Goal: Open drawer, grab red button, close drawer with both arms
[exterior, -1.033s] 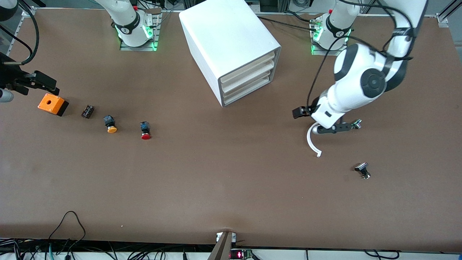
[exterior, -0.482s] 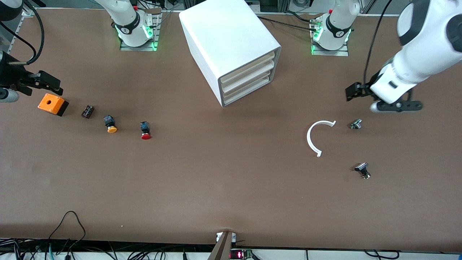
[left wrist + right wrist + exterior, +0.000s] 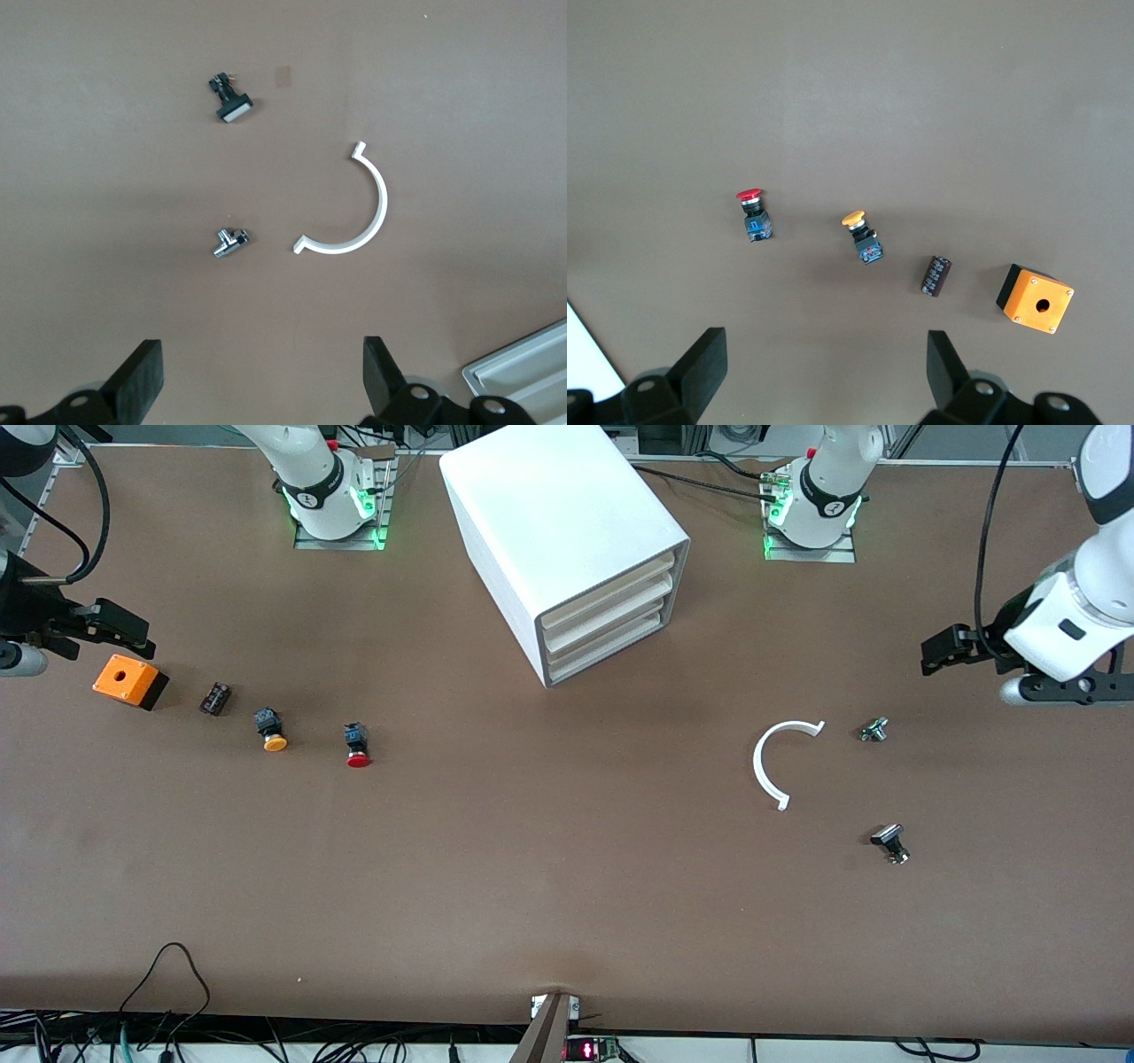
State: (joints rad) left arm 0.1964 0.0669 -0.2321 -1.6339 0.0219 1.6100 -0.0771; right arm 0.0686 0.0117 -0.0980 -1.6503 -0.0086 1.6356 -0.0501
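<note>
I saw the cabinet [image 3: 567, 549] with each drawer [image 3: 611, 607] shut. Left gripper [image 3: 261, 390] hung over the table's left-arm end, jaws apart, empty. Right gripper [image 3: 826, 381] hung beside the orange box [image 3: 129, 681], also spread. Button [image 3: 357, 745] lay on the table [image 3: 532, 868], beside the yellow-capped one [image 3: 270, 729].

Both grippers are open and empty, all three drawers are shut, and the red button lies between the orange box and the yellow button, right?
Not quite. The front view shows the red button at the end of that row, beside the yellow button on the side toward the cabinet; the orange box is at the row's opposite end. The rest holds.
</note>
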